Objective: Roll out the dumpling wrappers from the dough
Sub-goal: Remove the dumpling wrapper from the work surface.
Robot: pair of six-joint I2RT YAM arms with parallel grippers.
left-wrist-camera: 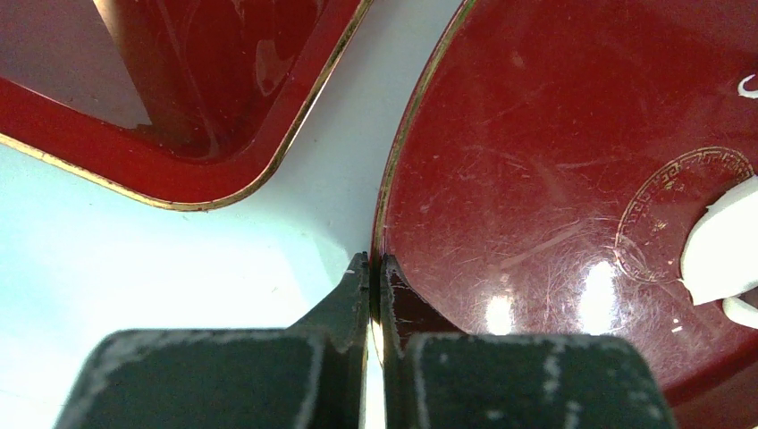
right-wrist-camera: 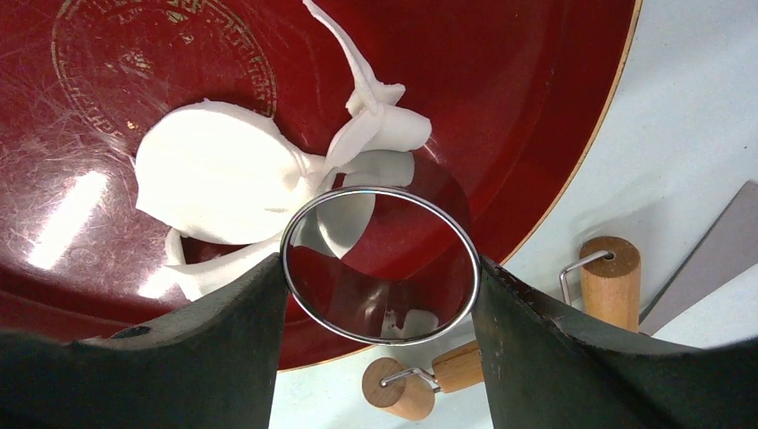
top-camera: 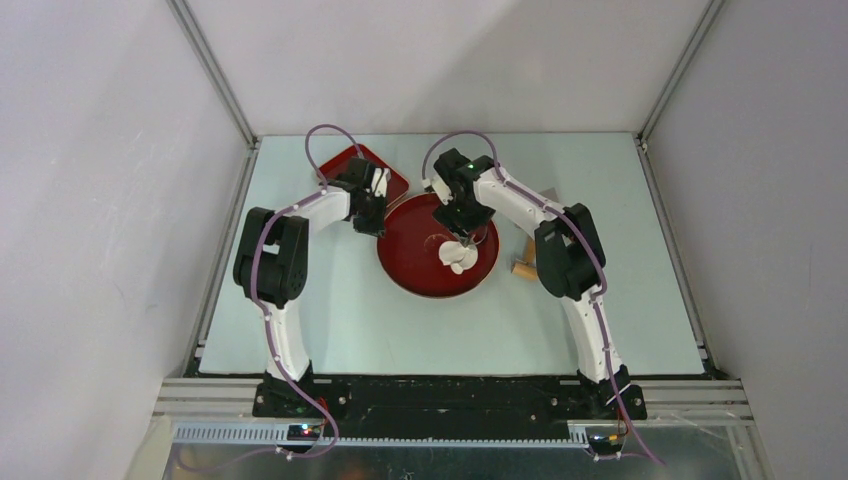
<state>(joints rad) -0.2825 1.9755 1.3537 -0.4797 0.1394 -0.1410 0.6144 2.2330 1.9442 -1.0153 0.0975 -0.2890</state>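
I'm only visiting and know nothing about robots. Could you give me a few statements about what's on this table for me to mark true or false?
1. The right fingers hold a metal ring cutter. True.
2. The white dough lies on the bare table. False: it lies in the round red plate.
3. The left fingers are closed on that plate's rim. True.
4. The rolling pin lies inside the plate. False: it lies on the table beside it.

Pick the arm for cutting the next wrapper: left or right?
Right: right jaws hold the ring cutter over the dough's edge; left jaws are shut on the round plate's rim, steadying it.
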